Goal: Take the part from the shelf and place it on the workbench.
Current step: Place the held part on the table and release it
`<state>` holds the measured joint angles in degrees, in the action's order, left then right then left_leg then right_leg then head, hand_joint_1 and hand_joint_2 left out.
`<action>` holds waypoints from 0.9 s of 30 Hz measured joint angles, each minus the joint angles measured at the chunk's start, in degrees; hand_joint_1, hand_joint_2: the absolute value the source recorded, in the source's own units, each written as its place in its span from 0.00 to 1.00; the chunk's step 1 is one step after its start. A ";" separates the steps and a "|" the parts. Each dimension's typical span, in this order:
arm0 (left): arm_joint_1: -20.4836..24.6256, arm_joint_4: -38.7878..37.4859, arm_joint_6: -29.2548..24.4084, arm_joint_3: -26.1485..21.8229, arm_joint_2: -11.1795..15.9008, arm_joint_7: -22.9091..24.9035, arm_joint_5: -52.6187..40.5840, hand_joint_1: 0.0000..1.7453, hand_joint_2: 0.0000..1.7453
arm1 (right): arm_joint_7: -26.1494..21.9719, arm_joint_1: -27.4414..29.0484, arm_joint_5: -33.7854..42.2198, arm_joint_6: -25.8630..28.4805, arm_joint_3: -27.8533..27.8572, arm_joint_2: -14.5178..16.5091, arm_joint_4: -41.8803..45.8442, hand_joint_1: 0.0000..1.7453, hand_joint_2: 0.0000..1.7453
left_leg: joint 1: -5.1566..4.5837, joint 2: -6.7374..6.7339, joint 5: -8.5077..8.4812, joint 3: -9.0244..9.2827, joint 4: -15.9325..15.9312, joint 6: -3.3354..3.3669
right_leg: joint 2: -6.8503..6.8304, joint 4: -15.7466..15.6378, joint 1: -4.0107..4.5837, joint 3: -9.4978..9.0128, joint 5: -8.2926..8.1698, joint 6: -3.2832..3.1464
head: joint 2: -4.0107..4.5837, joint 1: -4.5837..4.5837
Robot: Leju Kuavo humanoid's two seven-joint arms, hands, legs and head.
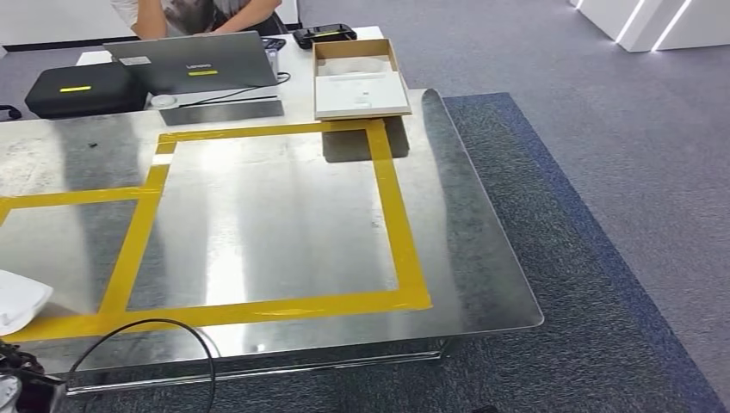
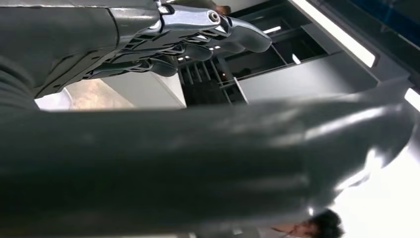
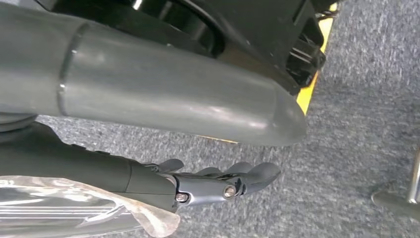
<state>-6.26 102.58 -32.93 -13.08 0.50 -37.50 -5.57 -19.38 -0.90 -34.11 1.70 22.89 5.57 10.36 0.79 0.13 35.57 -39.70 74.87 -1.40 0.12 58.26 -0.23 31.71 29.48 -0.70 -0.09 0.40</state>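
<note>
The steel desk [image 1: 284, 215] lies bare inside its yellow tape, since the right hand [image 3: 218, 183] dangles over carpet, fingers [image 3: 257, 174] loosely together, gripping nothing.

The dark, slatted background of the room shows far beyond the left hand's [image 2: 163, 44] curled fingers. A white, rounded part [image 1: 21, 301] lies at the near left corner of the shiny metal workbench [image 1: 465, 258].

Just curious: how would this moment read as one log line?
workbench: yellow tape | white part: at workbench edge | left robot hand: holds nothing | right robot hand: above carpet
</note>
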 joint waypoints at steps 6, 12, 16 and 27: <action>-0.11 4.19 -3.69 5.06 -0.80 -2.29 0.49 0.00 0.00 | 0.19 -0.08 -0.20 0.53 0.69 0.31 0.00 0.00 0.00 | -0.58 0.06 -7.72 6.62 -15.07 1.52 | 0.16 0.33 0.43 0.21 -0.04 0.46 | 0.00 -0.06; -0.18 6.11 -4.90 8.31 -1.36 -2.38 0.25 0.00 0.00 | 0.59 0.06 -0.35 0.61 1.15 0.33 0.00 0.00 0.00 | -0.26 -0.26 -8.89 5.98 -16.52 2.98 | 0.17 5.53 0.25 2.82 4.74 2.13 | 0.00 -0.27; -0.30 6.52 -6.58 9.64 -1.37 -2.48 0.78 0.00 0.00 | 1.02 0.06 -0.57 0.79 1.39 0.33 0.00 0.00 0.00 | -0.28 -0.40 -10.02 4.41 -16.45 3.15 | 0.09 14.72 0.06 4.97 8.96 2.67 | 0.00 -0.33; -0.49 7.29 -7.11 11.46 -1.33 -2.62 1.08 0.00 0.00 | 1.07 0.03 -1.14 1.08 1.78 0.32 0.03 0.00 0.00 | -0.10 -0.15 -8.81 1.21 -13.23 0.55 | 0.08 -4.51 0.04 -4.41 -0.12 0.53 | 0.00 -0.05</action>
<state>-6.75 109.87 -40.03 -1.63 -0.83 -40.12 -4.49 -18.31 -0.87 -35.26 2.78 24.67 5.89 10.39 0.69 -0.03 26.77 -38.49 61.65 -0.85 0.20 53.75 -0.19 27.30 29.36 -0.18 -0.09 0.34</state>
